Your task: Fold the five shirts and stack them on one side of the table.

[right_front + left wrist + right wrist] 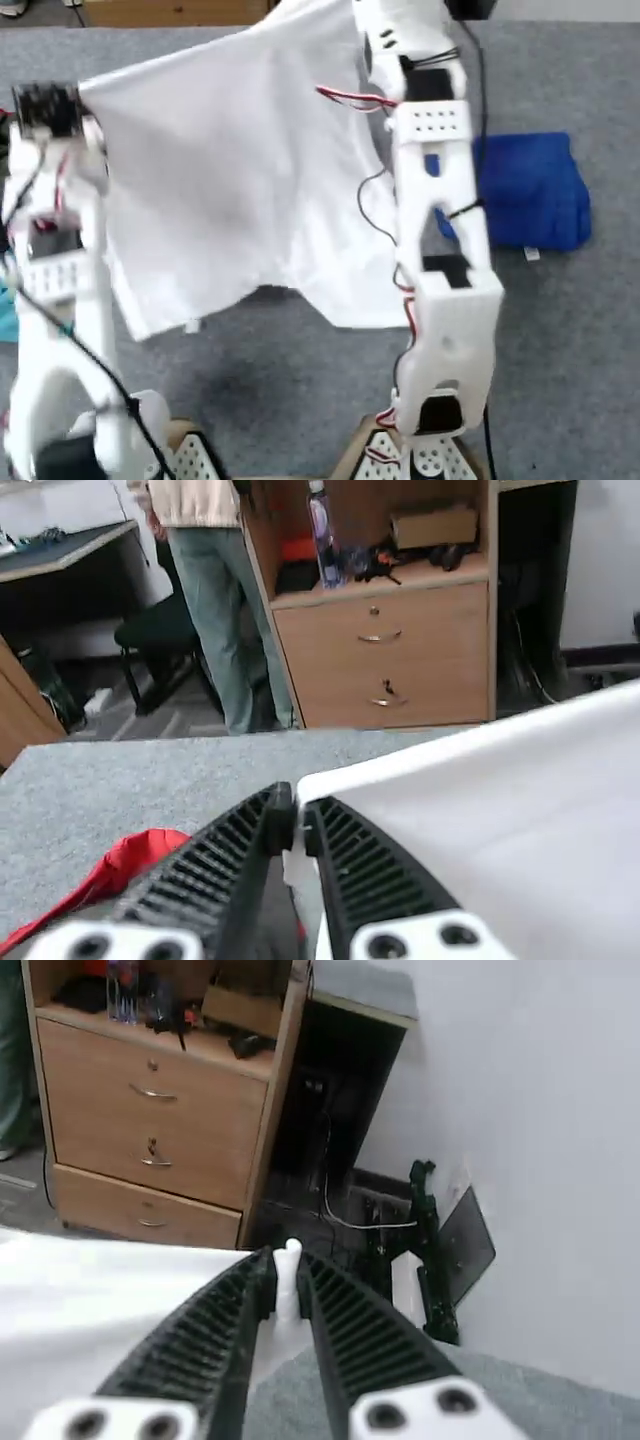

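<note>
we log 1 white shirt spread above the desk: left jaws clamp a corner, right jaws another; 1 folded blue shirt lies on it.

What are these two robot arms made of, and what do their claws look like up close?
The left arm and right arm are chains of boxy white plastic shells with black motors set between them. Thin red and black wires loop along the segments. The left gripper and right gripper each have two black ribbed fingers on white mounts with screw holes.
</note>
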